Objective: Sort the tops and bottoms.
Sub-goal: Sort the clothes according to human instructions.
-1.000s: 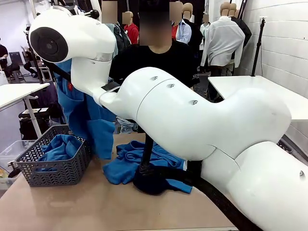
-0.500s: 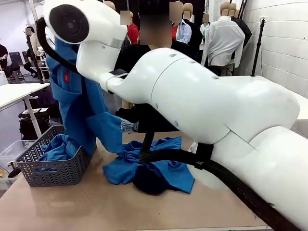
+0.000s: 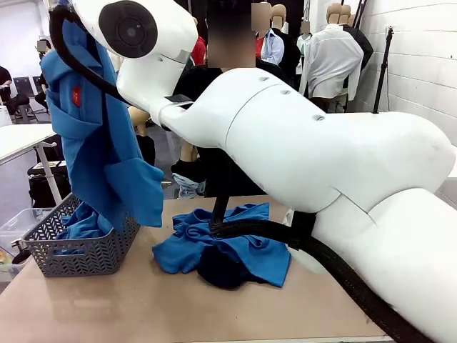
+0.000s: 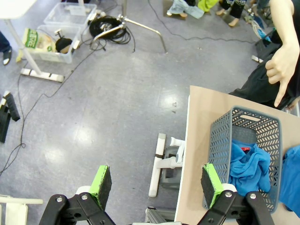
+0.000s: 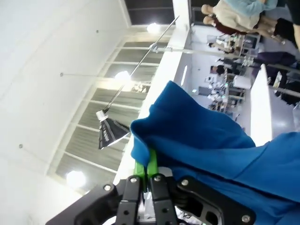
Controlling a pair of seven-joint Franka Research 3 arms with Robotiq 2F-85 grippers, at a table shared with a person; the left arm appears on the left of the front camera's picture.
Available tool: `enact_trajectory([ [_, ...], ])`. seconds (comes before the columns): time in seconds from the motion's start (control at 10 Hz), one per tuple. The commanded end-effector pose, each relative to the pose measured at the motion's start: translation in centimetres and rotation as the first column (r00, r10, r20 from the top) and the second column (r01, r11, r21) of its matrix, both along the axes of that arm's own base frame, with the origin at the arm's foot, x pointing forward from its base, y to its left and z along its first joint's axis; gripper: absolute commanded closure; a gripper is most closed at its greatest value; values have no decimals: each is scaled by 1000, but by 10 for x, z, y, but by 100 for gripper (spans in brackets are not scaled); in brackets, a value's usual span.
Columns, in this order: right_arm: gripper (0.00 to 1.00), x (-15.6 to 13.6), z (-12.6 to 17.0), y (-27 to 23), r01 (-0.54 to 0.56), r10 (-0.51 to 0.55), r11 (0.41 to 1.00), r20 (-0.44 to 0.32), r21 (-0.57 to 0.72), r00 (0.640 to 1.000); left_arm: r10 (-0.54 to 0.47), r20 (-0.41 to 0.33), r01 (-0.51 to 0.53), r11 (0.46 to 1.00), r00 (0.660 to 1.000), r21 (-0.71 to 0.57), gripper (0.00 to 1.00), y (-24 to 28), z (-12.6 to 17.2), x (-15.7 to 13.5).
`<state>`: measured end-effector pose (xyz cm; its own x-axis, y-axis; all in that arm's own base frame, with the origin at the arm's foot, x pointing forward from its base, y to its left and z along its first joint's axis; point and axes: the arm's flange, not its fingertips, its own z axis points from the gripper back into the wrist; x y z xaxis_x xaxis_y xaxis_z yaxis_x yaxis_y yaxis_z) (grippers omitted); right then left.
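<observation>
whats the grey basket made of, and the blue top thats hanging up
The basket: likely rigid moulded plastic, matte grey; even cut-out lattice walls. The hanging top: soft matte fabric, probably woven; it drapes in folds from the shut right gripper.

Blue tops point(image 3: 100, 157), near-black bottoms point(image 3: 218, 270).
The tops are bright medium blue, one with a small red patch; the grey basket point(image 3: 78, 257) has chevron cut-outs; the desk point(image 3: 143, 307) is beige.

The hanging top point(image 3: 100, 157) screens the basket point(image 3: 71, 255); the near table point(image 3: 143, 307) lies open.
</observation>
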<state>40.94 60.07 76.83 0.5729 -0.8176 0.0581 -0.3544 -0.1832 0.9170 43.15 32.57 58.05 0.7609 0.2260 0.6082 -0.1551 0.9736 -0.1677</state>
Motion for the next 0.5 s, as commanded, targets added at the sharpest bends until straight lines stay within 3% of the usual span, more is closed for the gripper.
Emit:
enact_trajectory([
  [0.0,100,96,51,156,-49,45,995,44,86,998,-8,3,8,1000,1000,20,0,1,-1,-3],
  [0.4,100,121,64,200,-90,79,977,65,194,995,-8,3,8,1000,1000,20,0,1,-1,-3],
])
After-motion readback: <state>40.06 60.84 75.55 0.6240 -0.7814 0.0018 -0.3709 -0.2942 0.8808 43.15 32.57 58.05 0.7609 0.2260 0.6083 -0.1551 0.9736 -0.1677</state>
